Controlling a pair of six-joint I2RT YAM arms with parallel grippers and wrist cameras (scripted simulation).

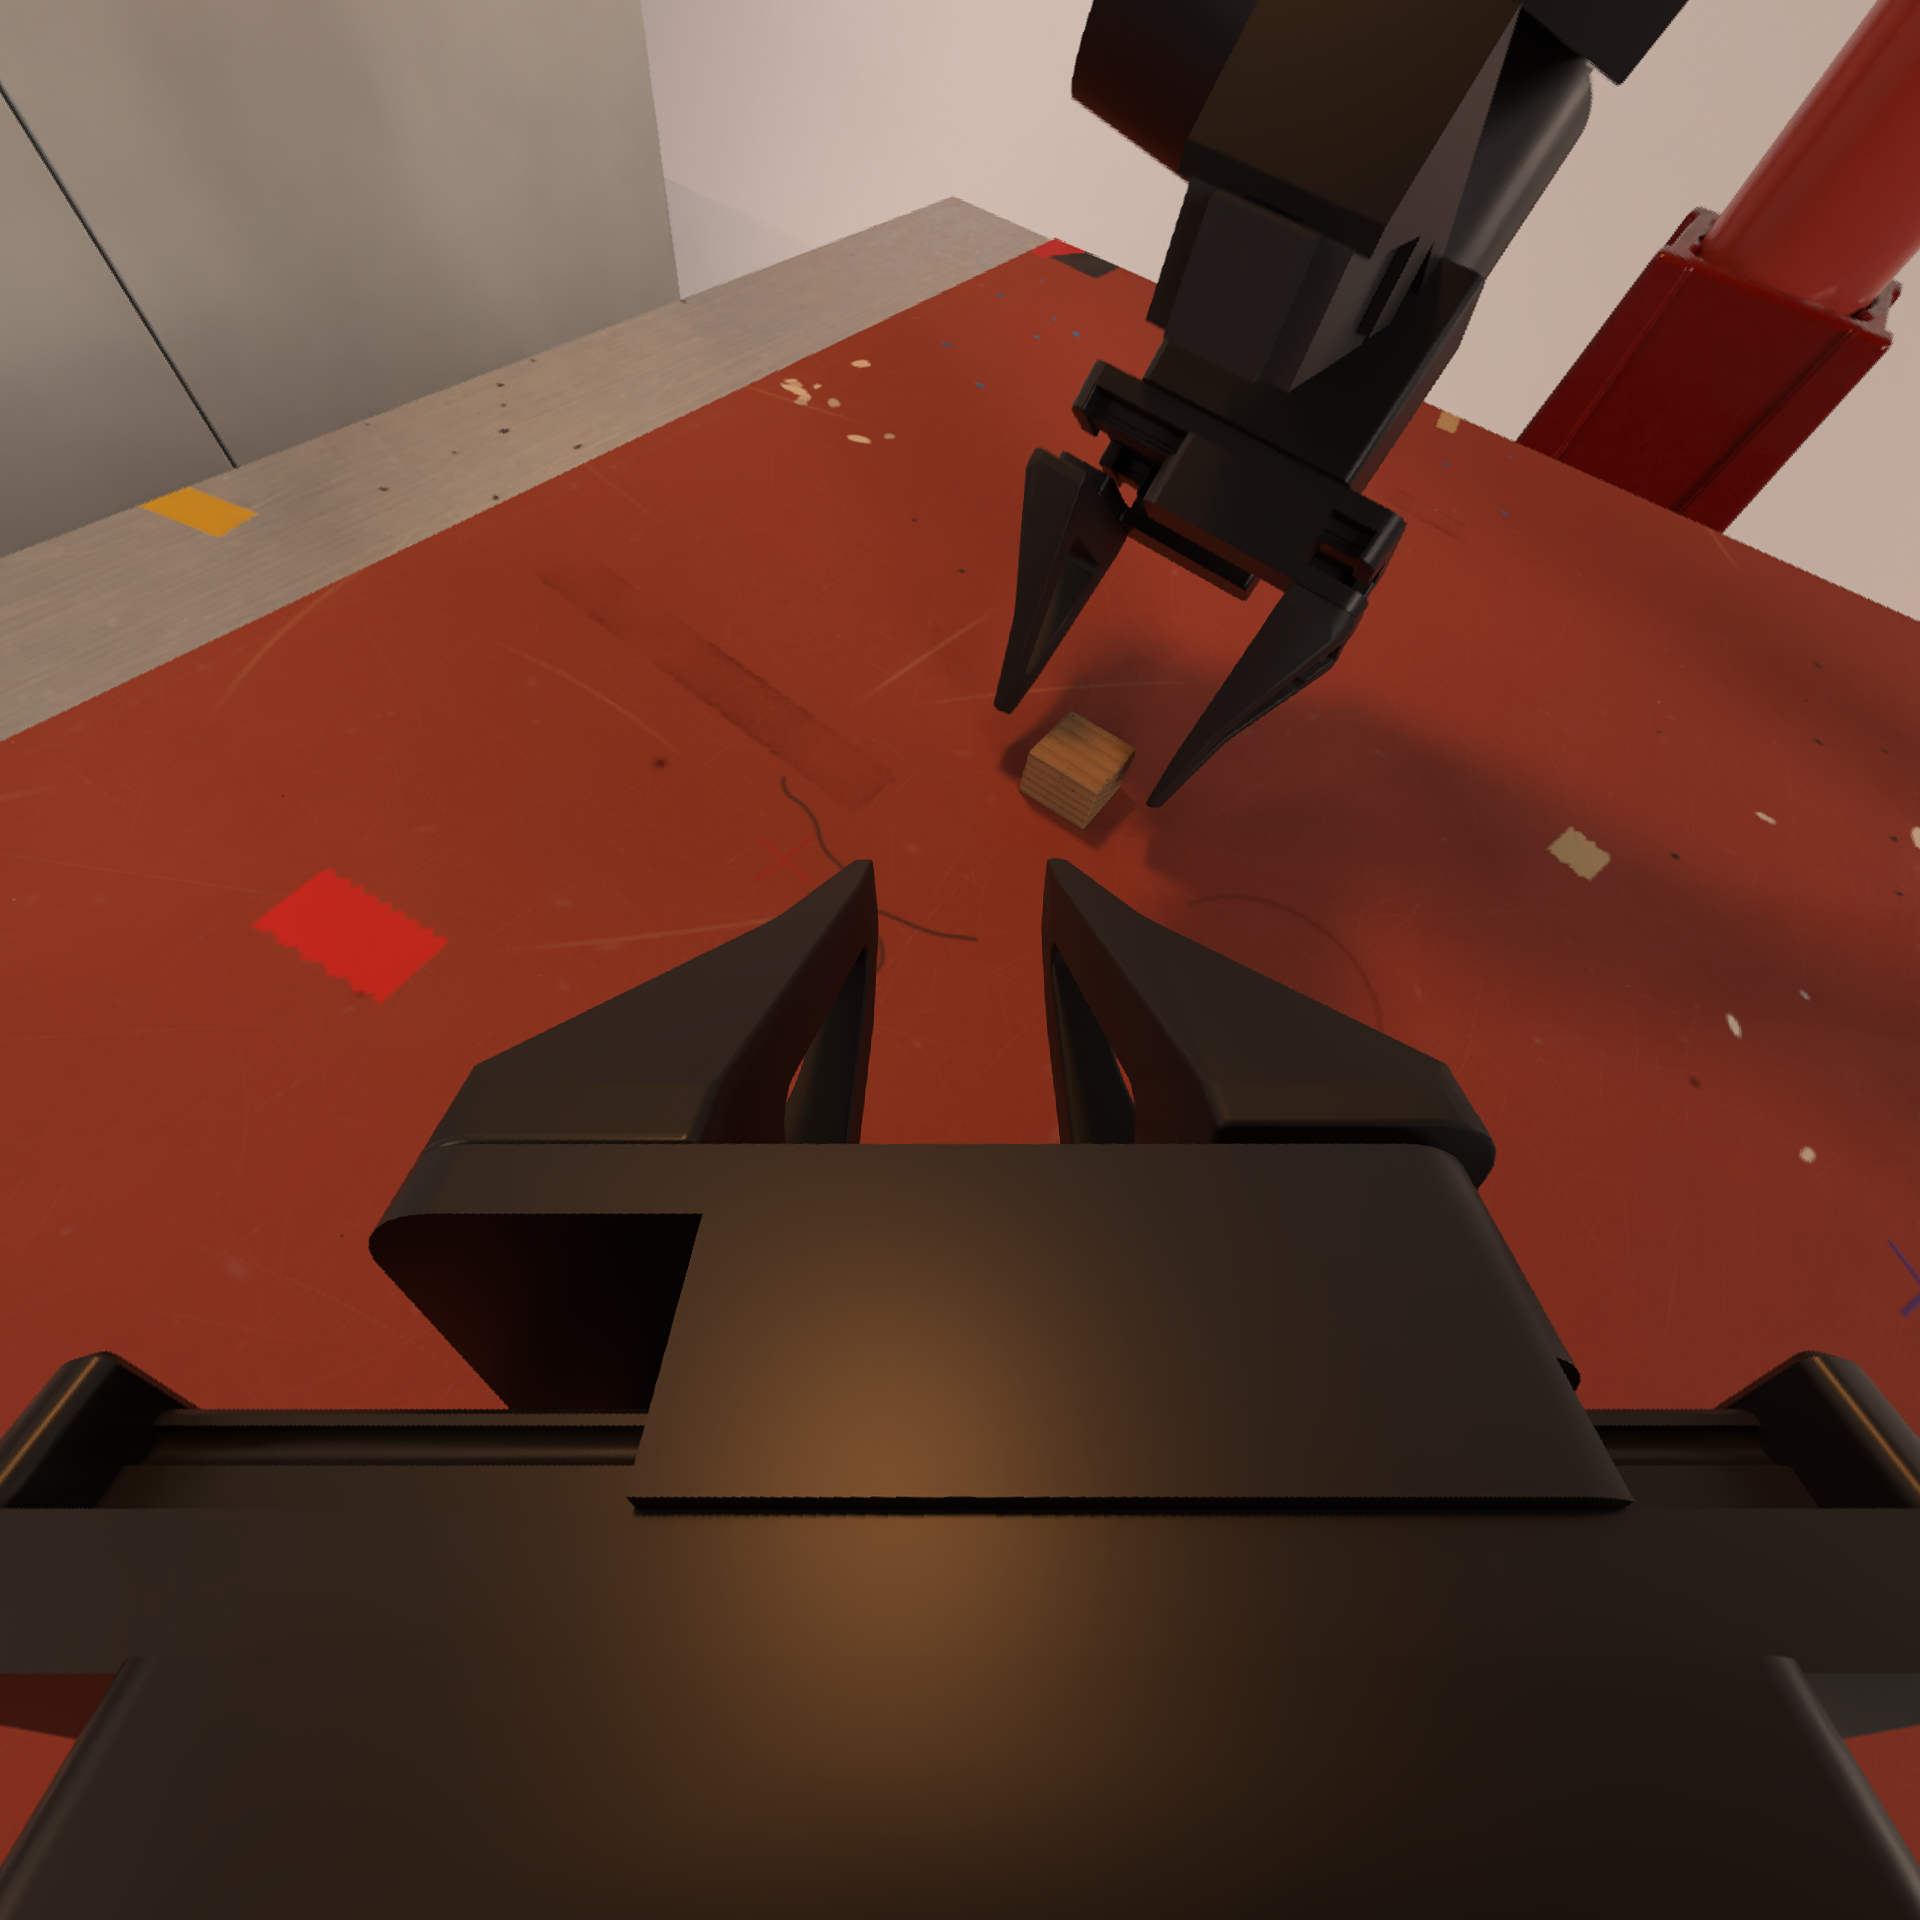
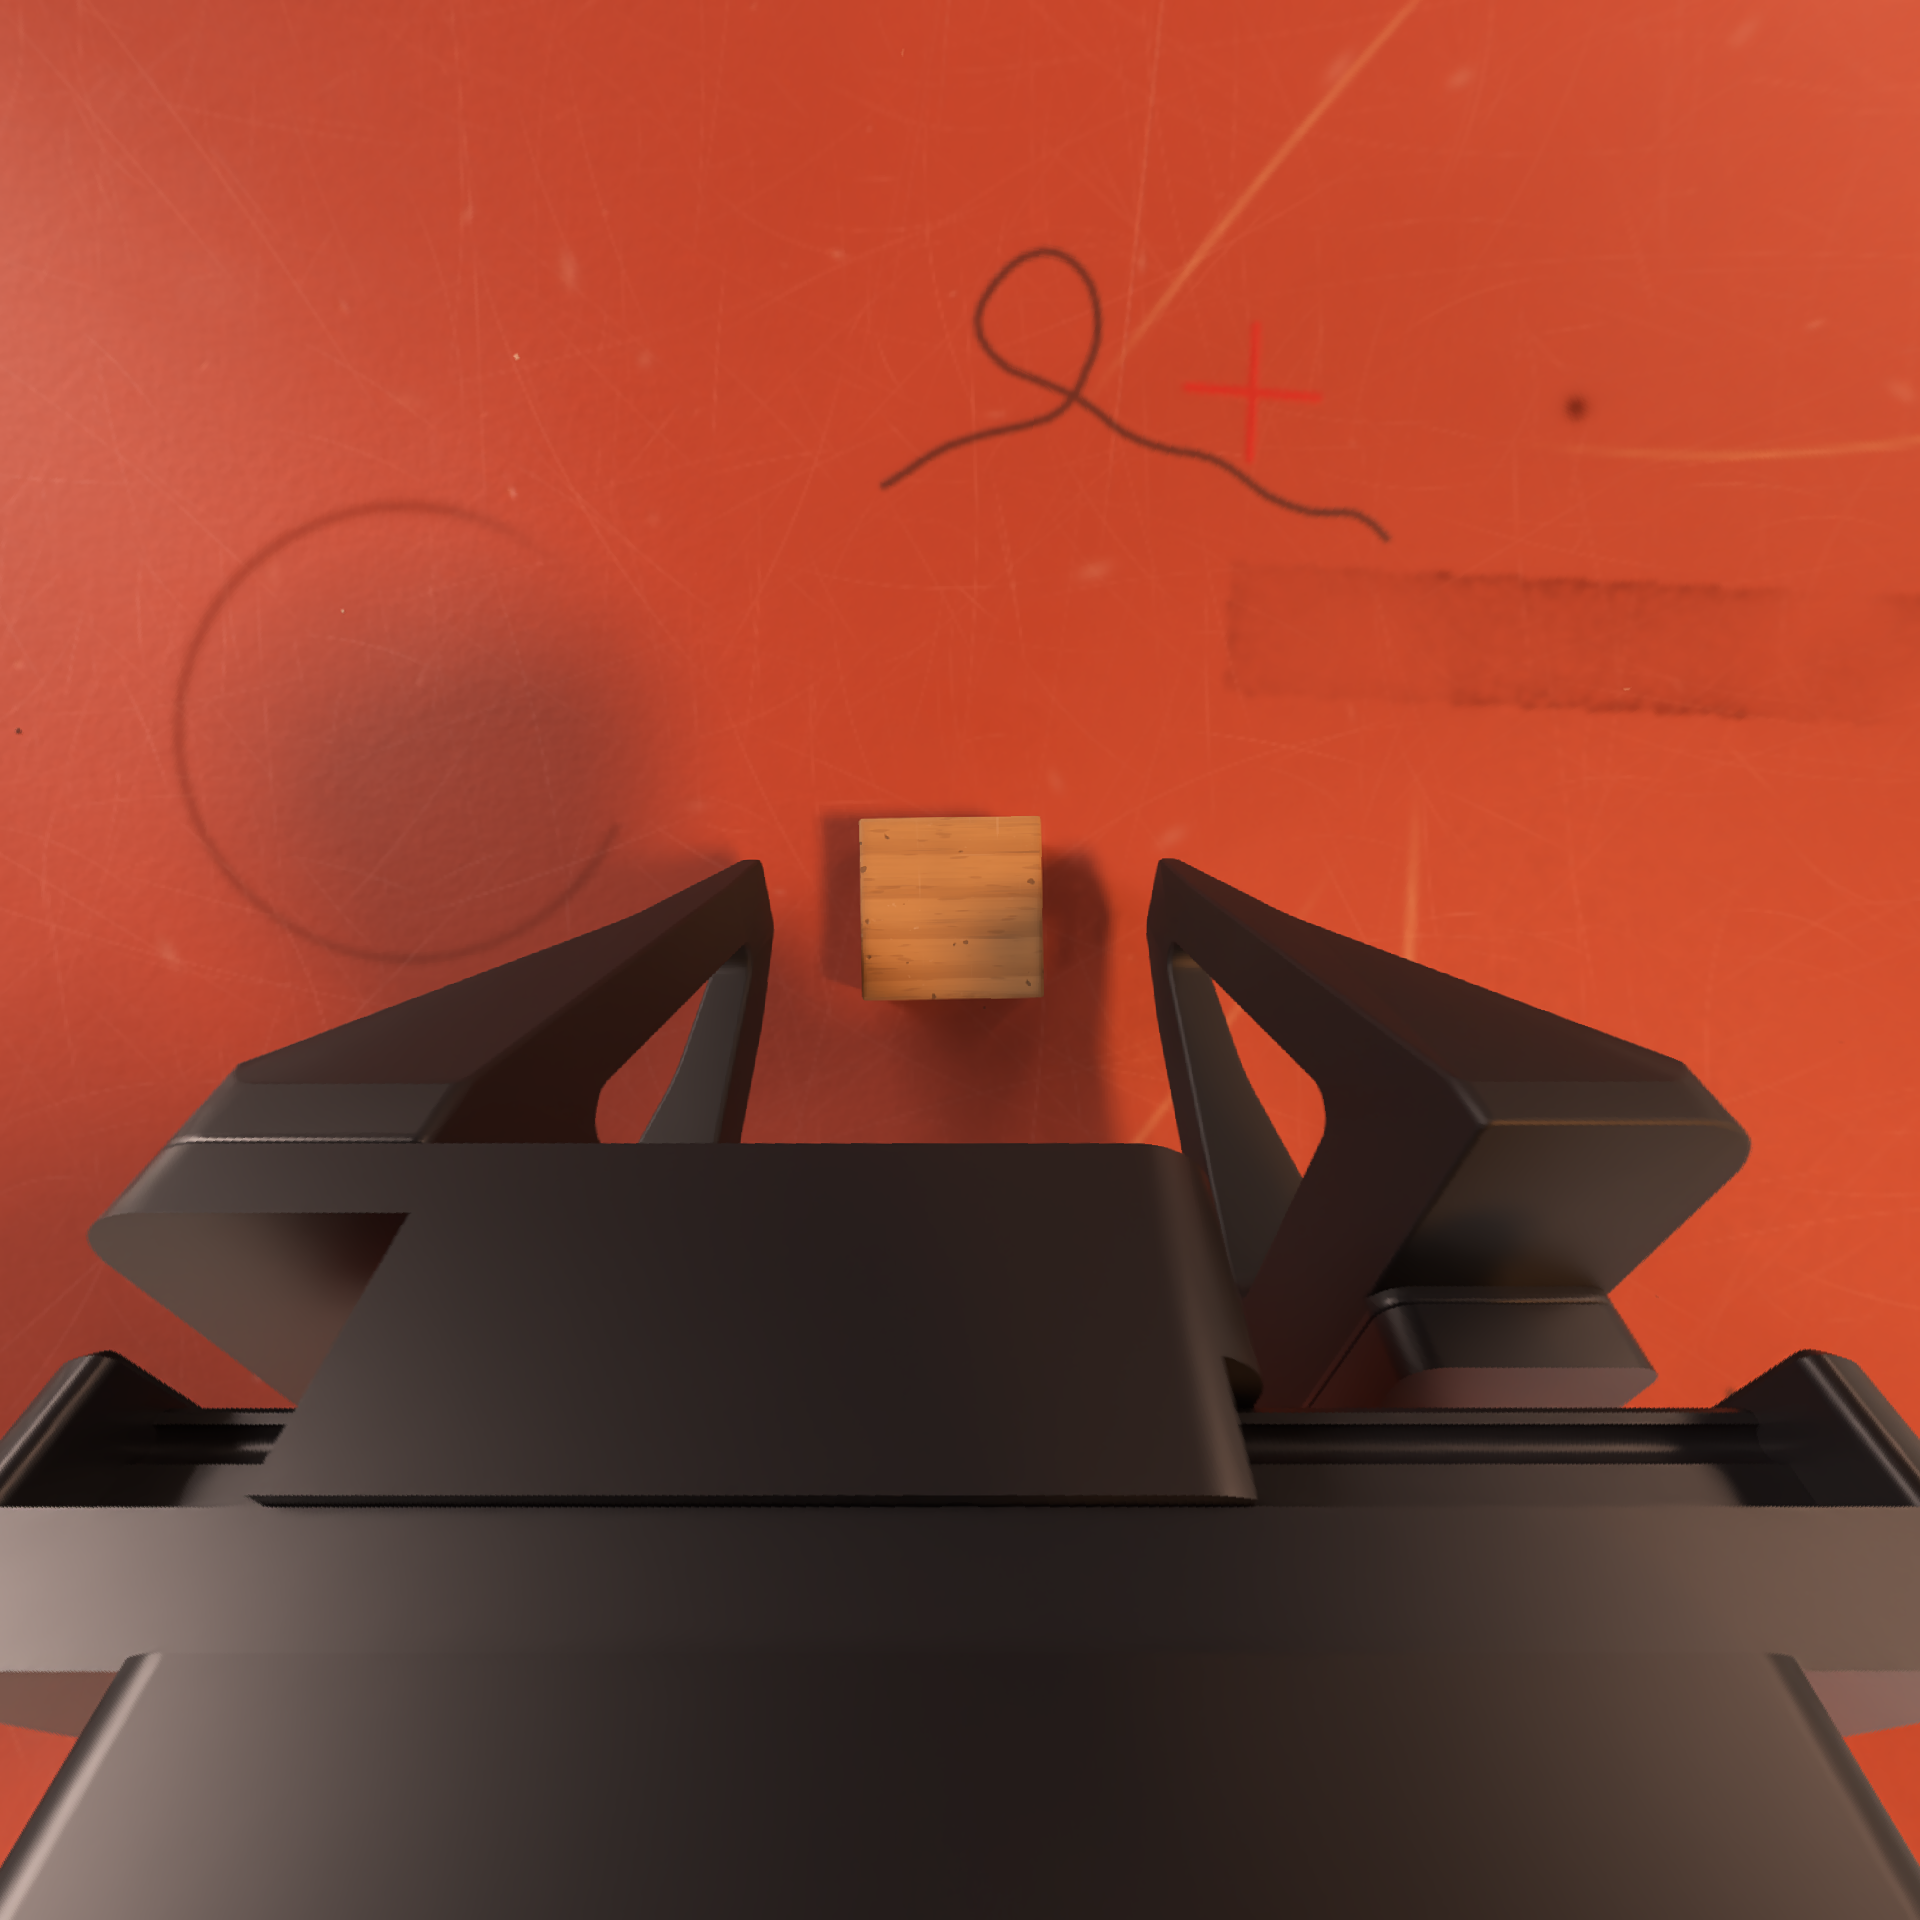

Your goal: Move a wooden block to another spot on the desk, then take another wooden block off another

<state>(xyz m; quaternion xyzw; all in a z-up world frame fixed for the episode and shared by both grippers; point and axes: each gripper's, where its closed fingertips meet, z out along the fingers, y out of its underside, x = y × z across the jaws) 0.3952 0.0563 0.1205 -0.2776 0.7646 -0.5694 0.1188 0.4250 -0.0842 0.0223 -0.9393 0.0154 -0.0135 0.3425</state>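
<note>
One small wooden block lies on the red desk. In the right wrist view the same block shows from straight above. My right gripper is open and points down at the desk. Its two fingers flank the block with a gap on each side and do not touch it. It also shows in the left wrist view, reaching down over the block. My left gripper hangs above the desk a little short of the block, its fingers slightly apart and empty. I see no other block.
A grey strip runs along the desk's far edge, with a wall behind it. A red post stands at the back right. Flat marks lie on the desk: a red patch, a dark squiggle and a drawn circle.
</note>
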